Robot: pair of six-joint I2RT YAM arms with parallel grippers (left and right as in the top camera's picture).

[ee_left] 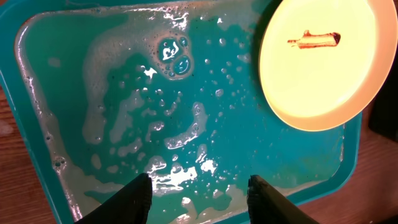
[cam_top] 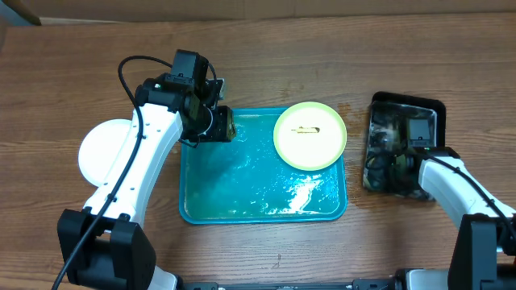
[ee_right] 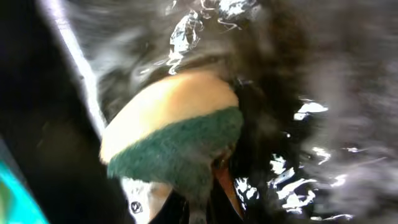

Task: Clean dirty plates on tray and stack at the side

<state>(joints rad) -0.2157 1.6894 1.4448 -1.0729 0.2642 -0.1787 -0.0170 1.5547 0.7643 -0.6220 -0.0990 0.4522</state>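
A pale yellow-green plate (cam_top: 310,135) with a brown smear at its centre lies on the far right corner of the teal tray (cam_top: 242,185). The tray floor is wet and soapy. A white plate (cam_top: 101,149) rests on the table left of the tray, partly under my left arm. My left gripper (cam_top: 214,125) hovers over the tray's far left corner. In the left wrist view the left gripper (ee_left: 199,194) is open with nothing between its fingers, above the tray (ee_left: 124,93), with the plate (ee_left: 323,62) apart from it. My right gripper (ee_right: 199,202) is shut on a yellow-and-green sponge (ee_right: 174,137).
A black tub (cam_top: 407,102) of water stands right of the tray, and my right gripper (cam_top: 391,157) reaches down into it. Bare wooden table lies behind the tray and in front of it.
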